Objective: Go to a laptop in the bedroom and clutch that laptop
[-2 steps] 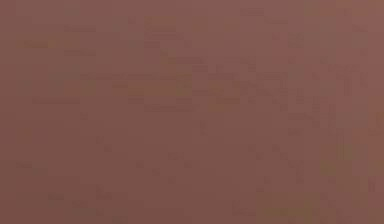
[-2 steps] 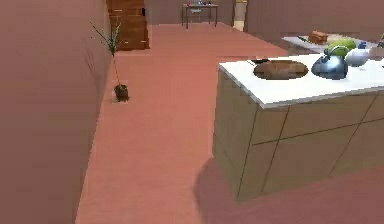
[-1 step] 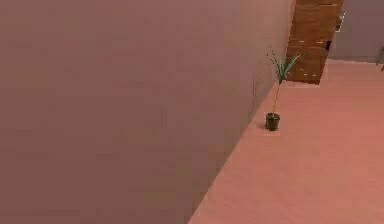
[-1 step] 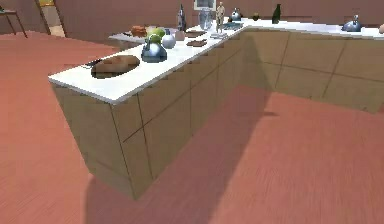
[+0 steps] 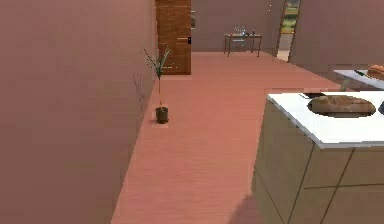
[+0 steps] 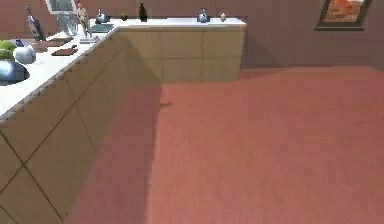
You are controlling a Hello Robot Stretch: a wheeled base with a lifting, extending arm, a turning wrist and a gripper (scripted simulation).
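Forward view's red floor runs ahead of you past a potted plant by the left wall to a wooden door and a small table. A white-topped counter stands at the right. Arm side view has an L-shaped counter, a dark bottle and a framed picture. You cannot tell the claw's state, nor where the laptop is.
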